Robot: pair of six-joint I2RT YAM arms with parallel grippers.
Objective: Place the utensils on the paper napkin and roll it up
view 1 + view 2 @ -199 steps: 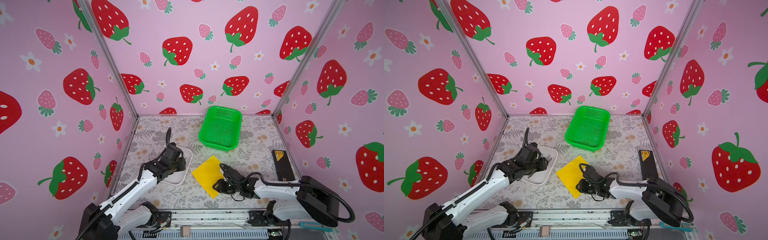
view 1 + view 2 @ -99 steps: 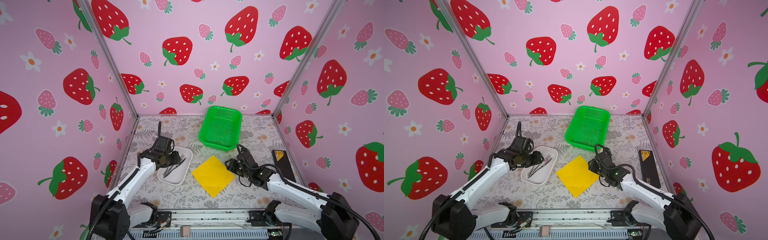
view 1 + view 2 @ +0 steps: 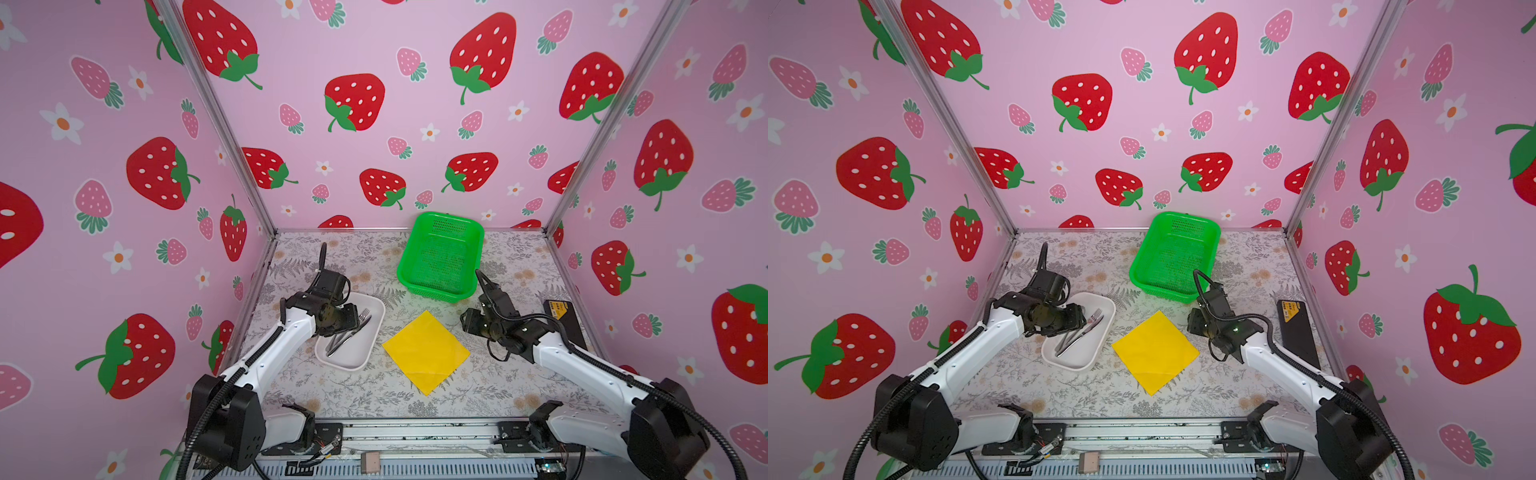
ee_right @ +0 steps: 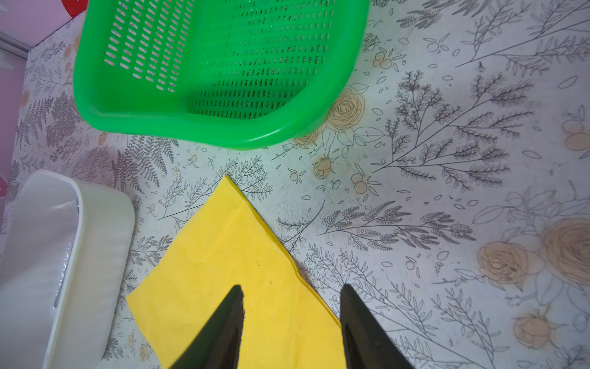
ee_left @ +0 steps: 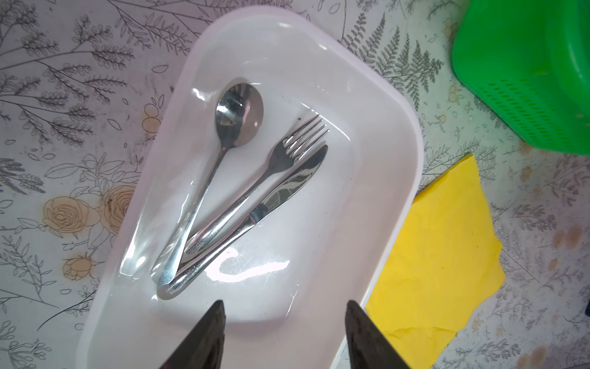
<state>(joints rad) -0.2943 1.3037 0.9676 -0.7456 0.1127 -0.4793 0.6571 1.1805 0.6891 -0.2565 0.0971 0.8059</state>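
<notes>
Utensils [image 5: 234, 206] lay in the white tray [image 5: 367, 96]; both grippers hung empty.
The spoon [image 5: 239, 111], fork [image 5: 287, 153] and knife [image 5: 287, 188] lay together in the tray, handles crossing at one end and heads fanned out. The left gripper [image 5: 284, 303] hovered above the tray's handle end, jaws spread, gripping nothing. The yellow napkin [image 3: 426, 353] lay flat on the table just beside the tray. The right gripper [image 4: 292, 287] hung over the napkin's edge farthest from the tray, jaws apart. A green basket [image 4: 191, 127] stood near the tray.
</notes>
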